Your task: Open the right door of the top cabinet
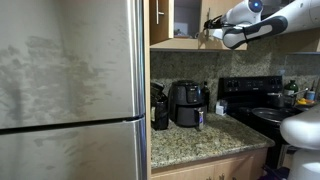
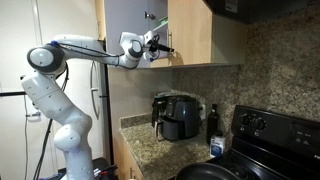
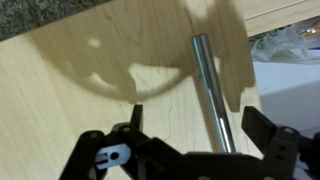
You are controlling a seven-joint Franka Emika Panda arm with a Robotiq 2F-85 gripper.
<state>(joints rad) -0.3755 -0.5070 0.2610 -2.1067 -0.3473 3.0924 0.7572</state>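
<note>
The top cabinet's right door point(image 2: 190, 30) is light wood and looks shut. In the wrist view the door point(image 3: 80, 80) fills the frame, with a vertical metal bar handle point(image 3: 208, 85) on it. My gripper point(image 3: 193, 113) is open, its two black fingers on either side of the handle, which lies closer to the right finger. I cannot tell whether the fingers touch it. In both exterior views the gripper point(image 1: 213, 30) point(image 2: 158, 46) is up at the cabinet's front edge. The compartment point(image 1: 185, 15) beside it is open.
A large stainless fridge point(image 1: 70, 90) fills the near side. On the granite counter point(image 1: 205, 145) stand a black air fryer point(image 1: 187, 103) point(image 2: 180, 115) and a small can point(image 1: 200, 119). A black stove point(image 1: 255, 100) point(image 2: 270, 130) is beside it.
</note>
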